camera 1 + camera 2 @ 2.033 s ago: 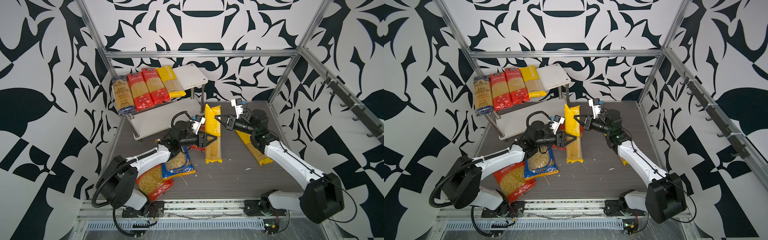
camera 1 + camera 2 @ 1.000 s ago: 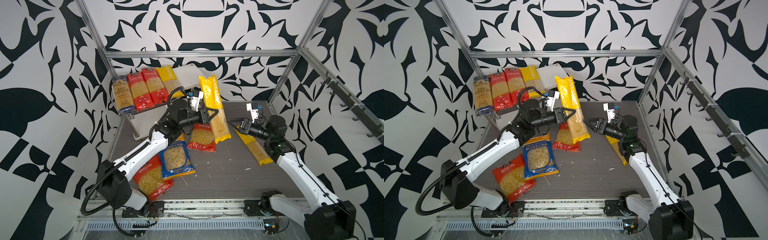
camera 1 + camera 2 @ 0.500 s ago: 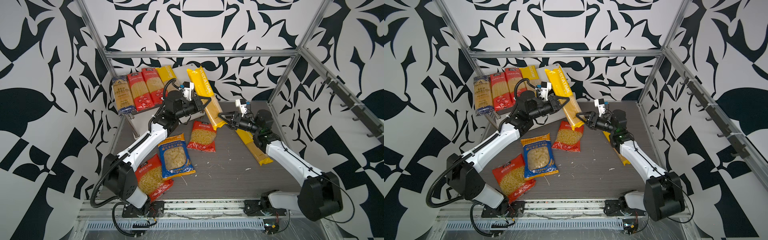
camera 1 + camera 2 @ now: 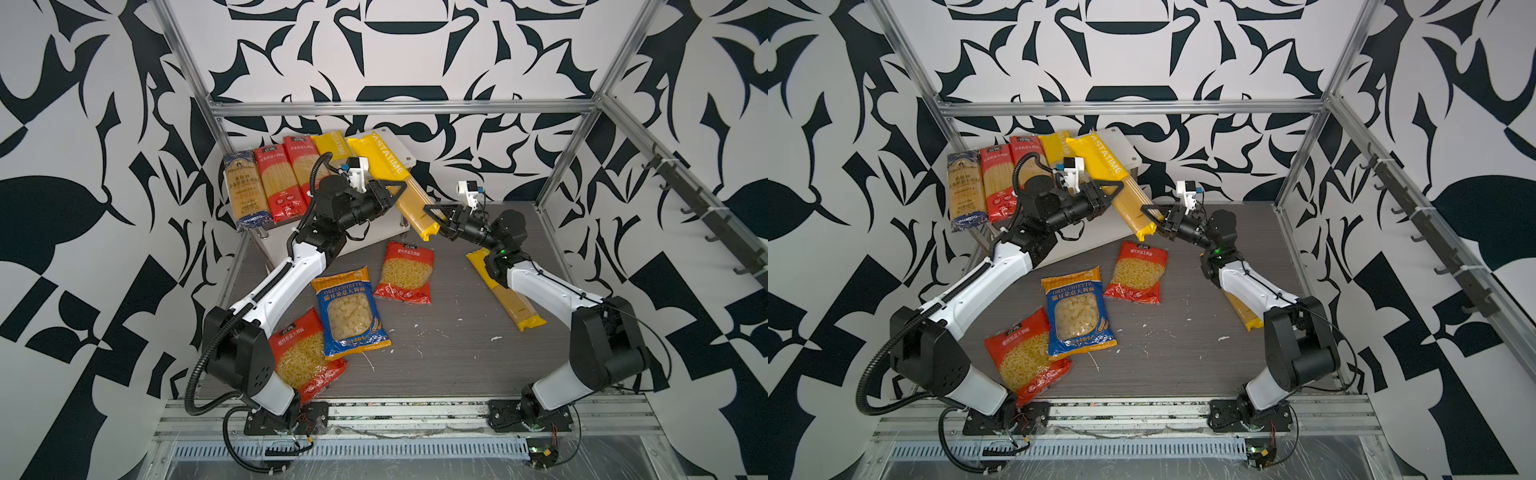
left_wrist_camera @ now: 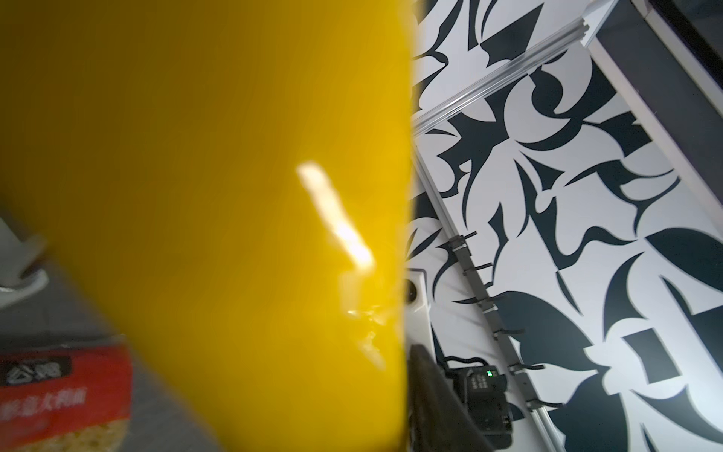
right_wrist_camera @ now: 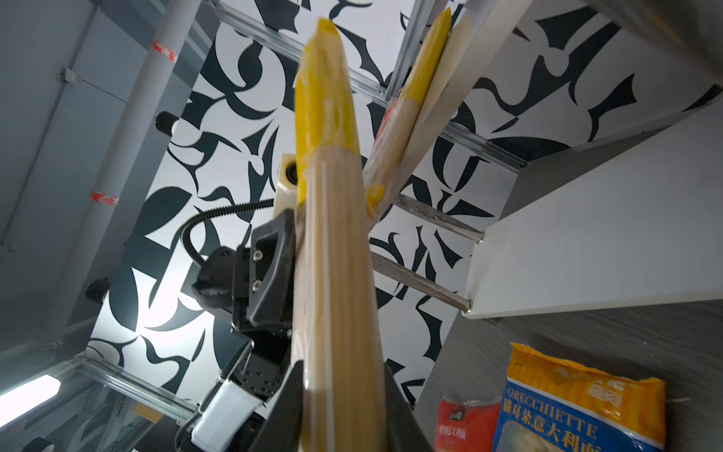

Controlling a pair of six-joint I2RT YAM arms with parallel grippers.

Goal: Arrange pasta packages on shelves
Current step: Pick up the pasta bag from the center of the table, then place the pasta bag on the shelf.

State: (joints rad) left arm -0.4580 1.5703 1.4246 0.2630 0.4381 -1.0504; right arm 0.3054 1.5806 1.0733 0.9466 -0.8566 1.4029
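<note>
The yellow spaghetti pack hangs slanted in the air. Its top end is over the bare 3 o'clock end of the upper board of the shelves, which stand at the 12 o'clock edge of the surface. Four spaghetti packs lie beside it on that board. The right gripper is closed on its lower end, fingers against both sides. The left gripper straddles its middle; I cannot tell whether it grips or merely flanks the pack. Three short-pasta bags lie from centre to 7 o'clock.
</note>
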